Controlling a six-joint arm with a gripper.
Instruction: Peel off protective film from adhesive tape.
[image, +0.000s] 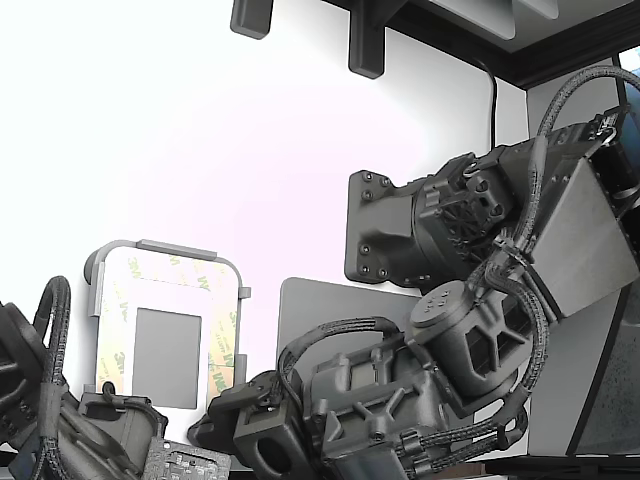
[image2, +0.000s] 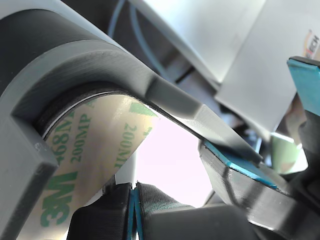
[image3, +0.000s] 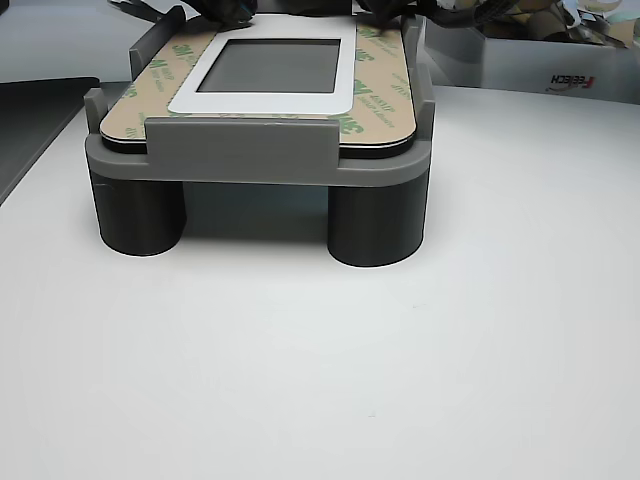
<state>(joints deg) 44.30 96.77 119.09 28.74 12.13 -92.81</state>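
Cream protective film with green 3M logos lies flat along the edge of a white plate, which sits in a grey fixture. Such strips frame the plate on three sides around a grey square panel. The adhesive tape is hidden under the film. My gripper sits at the film's end near a fixture corner. Its two dark fingers meet on a thin blue pad line, so it is shut. Whether it pinches the film's edge does not show. In the exterior view my gripper is low, at the plate's near right corner.
A second arm reaches in at the exterior view's lower left. Another dark finger with a blue pad hangs close beside the fixture rim. The fixture stands on dark round legs on a white table. A dark grey mat and a box lie beyond.
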